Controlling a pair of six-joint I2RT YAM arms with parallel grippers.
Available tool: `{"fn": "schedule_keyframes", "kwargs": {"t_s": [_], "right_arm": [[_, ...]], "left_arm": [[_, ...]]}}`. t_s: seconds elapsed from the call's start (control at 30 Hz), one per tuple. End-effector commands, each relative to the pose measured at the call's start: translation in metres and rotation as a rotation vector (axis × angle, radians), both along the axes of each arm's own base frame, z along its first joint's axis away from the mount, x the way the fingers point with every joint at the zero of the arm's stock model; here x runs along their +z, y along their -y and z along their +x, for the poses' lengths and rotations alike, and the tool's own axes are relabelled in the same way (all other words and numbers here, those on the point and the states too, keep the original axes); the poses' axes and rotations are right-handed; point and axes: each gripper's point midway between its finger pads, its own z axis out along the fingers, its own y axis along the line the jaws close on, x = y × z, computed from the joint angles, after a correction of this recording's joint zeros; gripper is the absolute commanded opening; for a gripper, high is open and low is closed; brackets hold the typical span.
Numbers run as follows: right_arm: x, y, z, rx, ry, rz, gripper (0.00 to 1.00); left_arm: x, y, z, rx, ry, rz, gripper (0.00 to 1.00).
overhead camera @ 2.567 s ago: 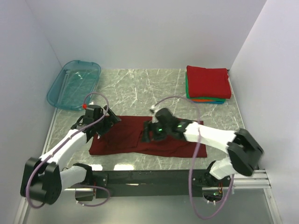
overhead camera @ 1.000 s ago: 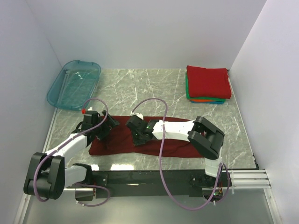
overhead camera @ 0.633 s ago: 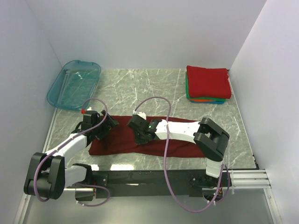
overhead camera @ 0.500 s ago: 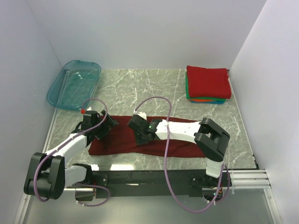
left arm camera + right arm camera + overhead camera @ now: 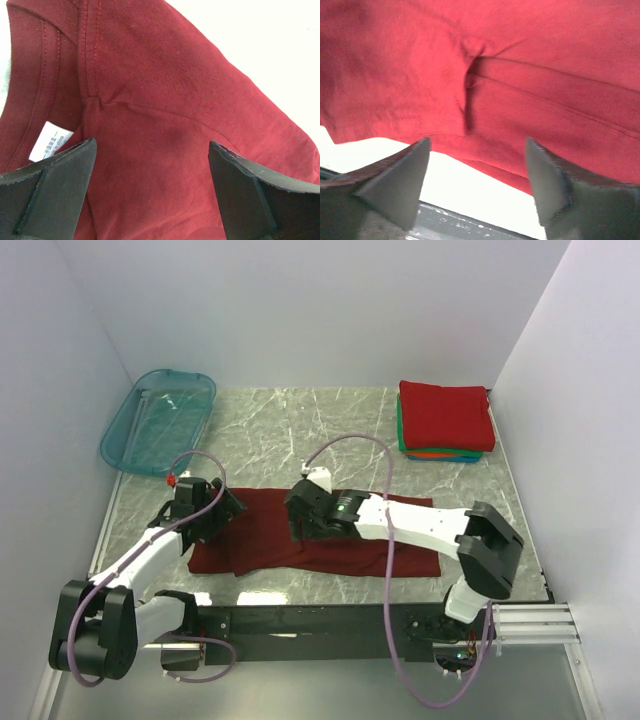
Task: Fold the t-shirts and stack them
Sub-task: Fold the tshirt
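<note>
A dark maroon t-shirt [image 5: 270,540] lies folded into a long strip across the near part of the table. Its white neck label [image 5: 50,142] shows in the left wrist view. My left gripper [image 5: 213,522] is open, low over the shirt's left end [image 5: 150,150], holding nothing. My right gripper [image 5: 300,530] is open over the shirt's middle, near its front edge [image 5: 485,145], where a small crease shows. A stack of folded t-shirts [image 5: 444,420], bright red on top with green, orange and blue edges below, sits at the back right.
A translucent teal plastic tub [image 5: 160,420] stands at the back left. White walls close in the marble table [image 5: 300,430] on three sides. The black rail [image 5: 330,625] with the arm bases runs along the near edge.
My right arm has swung a little to the right and stretched out, its gripper staying over the shirt's middle. My left gripper has shifted slightly at the shirt's left end. The shirt lies about as before.
</note>
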Motion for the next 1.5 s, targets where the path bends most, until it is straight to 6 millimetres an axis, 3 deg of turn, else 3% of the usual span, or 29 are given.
{"fn": "schedule_keyframes", "kwargs": {"t_s": [0.0,0.13,0.17,0.23,0.27,0.4,0.5,0.67,0.8,0.9,1.0,1.03,1.07,1.13,1.17,1.23,1.27,1.37,1.43,1.47], "right_arm": [[0.016,0.036,0.014,-0.113,0.074,-0.030,0.87],[0.019,0.070,0.033,-0.189,0.066,0.050,0.90],[0.019,0.083,0.052,-0.228,0.080,0.081,0.90],[0.003,0.101,0.054,-0.247,0.042,0.097,0.91],[0.001,0.117,0.070,-0.290,0.056,0.107,0.91],[-0.017,0.153,0.091,-0.357,0.042,0.072,0.91],[-0.032,0.163,0.099,-0.373,0.000,0.069,0.91],[-0.061,0.163,0.090,-0.360,-0.080,0.054,0.92],[-0.086,0.168,0.060,-0.347,-0.159,0.051,0.92],[-0.094,0.166,0.032,-0.316,-0.187,0.057,0.92],[-0.096,0.155,-0.003,-0.252,-0.220,0.058,0.92],[-0.090,0.146,-0.012,-0.213,-0.212,0.074,0.92],[-0.091,0.134,-0.033,-0.155,-0.237,0.068,0.92],[-0.082,0.111,-0.059,-0.058,-0.272,0.115,0.92],[-0.078,0.094,-0.078,0.020,-0.288,0.142,0.92],[-0.068,0.074,-0.097,0.108,-0.314,0.201,0.92],[-0.062,0.063,-0.102,0.143,-0.309,0.228,0.92],[-0.052,0.045,-0.108,0.211,-0.284,0.246,0.92],[-0.050,0.040,-0.109,0.234,-0.274,0.236,0.92],[-0.046,0.037,-0.105,0.240,-0.259,0.233,0.92]], "left_arm": [[0.030,-0.002,0.014,0.004,0.062,0.010,0.99],[0.038,0.010,0.013,-0.031,0.061,-0.045,0.99],[0.041,0.013,0.016,-0.041,0.075,-0.059,1.00],[0.042,0.022,0.016,-0.065,0.080,-0.098,0.99],[0.044,0.027,0.019,-0.076,0.094,-0.110,0.99],[0.032,0.042,0.027,-0.113,0.064,-0.132,0.99],[0.014,0.052,0.033,-0.140,0.007,-0.149,0.99],[-0.006,0.061,0.061,-0.170,-0.021,-0.141,0.99],[-0.023,0.074,0.102,-0.225,-0.084,-0.121,0.99],[-0.030,0.084,0.138,-0.234,-0.109,-0.105,0.99],[-0.026,0.108,0.179,-0.273,-0.099,-0.133,0.99],[-0.021,0.119,0.188,-0.305,-0.091,-0.154,0.99],[-0.013,0.137,0.212,-0.331,-0.052,-0.154,0.99],[-0.013,0.154,0.230,-0.354,-0.047,-0.132,0.99],[-0.009,0.173,0.256,-0.372,-0.013,-0.136,1.00],[-0.010,0.196,0.265,-0.405,-0.036,-0.181,0.99],[-0.008,0.221,0.275,-0.455,-0.004,-0.227,0.99],[-0.009,0.256,0.294,-0.464,0.060,-0.298,0.99],[-0.001,0.272,0.305,-0.459,0.112,-0.375,0.99],[-0.009,0.274,0.309,-0.447,0.116,-0.389,0.99]]}}
